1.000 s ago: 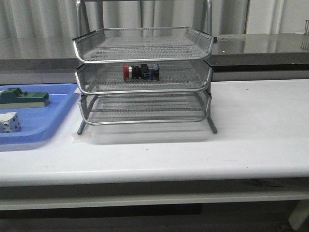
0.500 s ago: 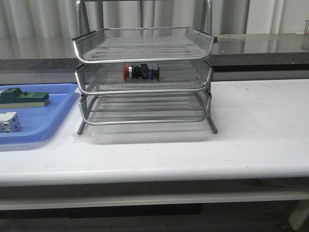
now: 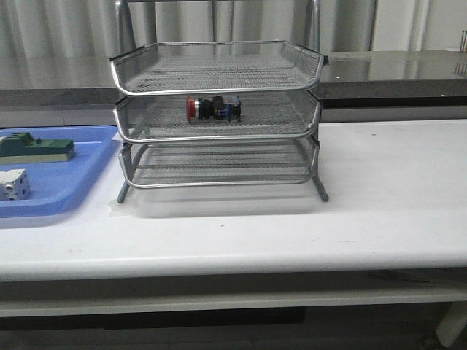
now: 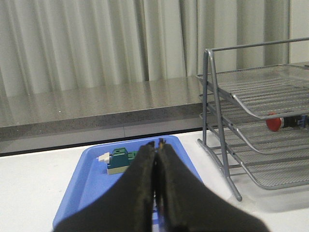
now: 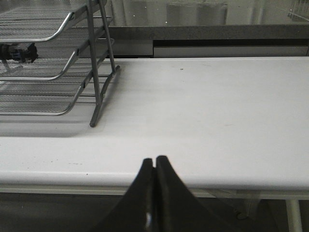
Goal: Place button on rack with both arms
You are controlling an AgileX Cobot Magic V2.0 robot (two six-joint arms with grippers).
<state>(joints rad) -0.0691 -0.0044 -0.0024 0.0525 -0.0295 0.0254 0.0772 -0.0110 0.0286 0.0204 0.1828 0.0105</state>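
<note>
Seemingly all is done: the button (image 3: 212, 109) lies on its side in the middle tier of the rack (image 3: 216, 117), while left gripper (image 4: 158, 145) and right gripper (image 5: 154, 162) sit pinched together, empty, well clear.

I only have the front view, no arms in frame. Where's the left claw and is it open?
Observer: The left claw is shut and empty, back in front of the blue bin.
Operator: Right one?
Observer: The right claw is also shut and empty, near the table's front edge, clear of the rack.
Operator: Button visible from the wrists?
Observer: Yes, the button lies on the middle tier, red cap showing in the left wrist view.
</note>
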